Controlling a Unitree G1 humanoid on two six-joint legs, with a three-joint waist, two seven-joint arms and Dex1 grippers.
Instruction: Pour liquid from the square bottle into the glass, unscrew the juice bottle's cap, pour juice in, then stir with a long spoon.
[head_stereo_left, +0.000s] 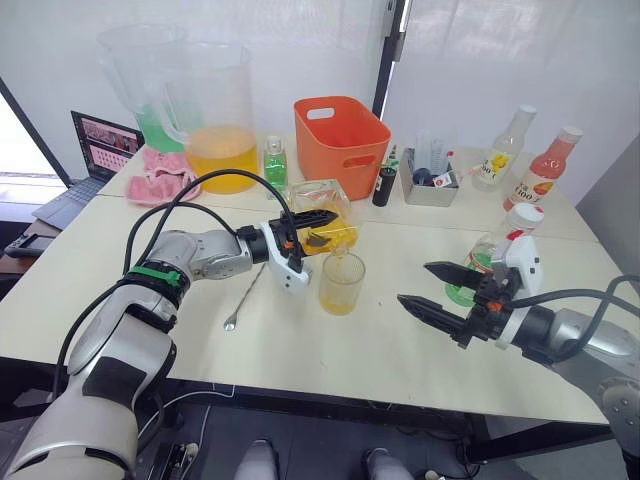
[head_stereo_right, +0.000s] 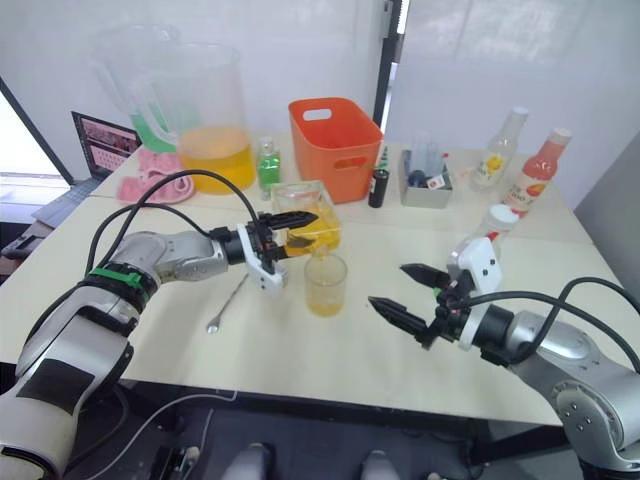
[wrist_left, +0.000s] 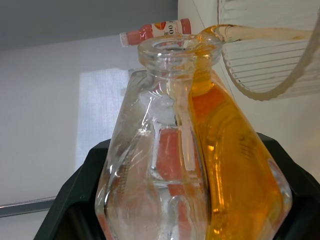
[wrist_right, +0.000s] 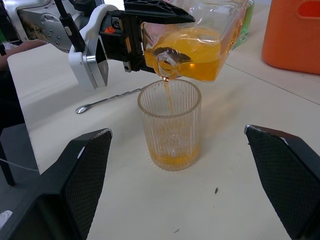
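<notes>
You're mid-pour: your left gripper (head_stereo_left: 312, 228) clamps the square bottle (wrist_right: 200, 42) tipped over the glass (wrist_right: 170, 125), so right it, then take the juice bottle (head_stereo_left: 487, 262) by your wide-open, empty right gripper (head_stereo_left: 437, 292); the spoon (head_stereo_left: 245, 297) lies beside the glass.

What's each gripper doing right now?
Left gripper: shut on the square bottle, pouring into the glass.
Right gripper: open, holding nothing.
</notes>
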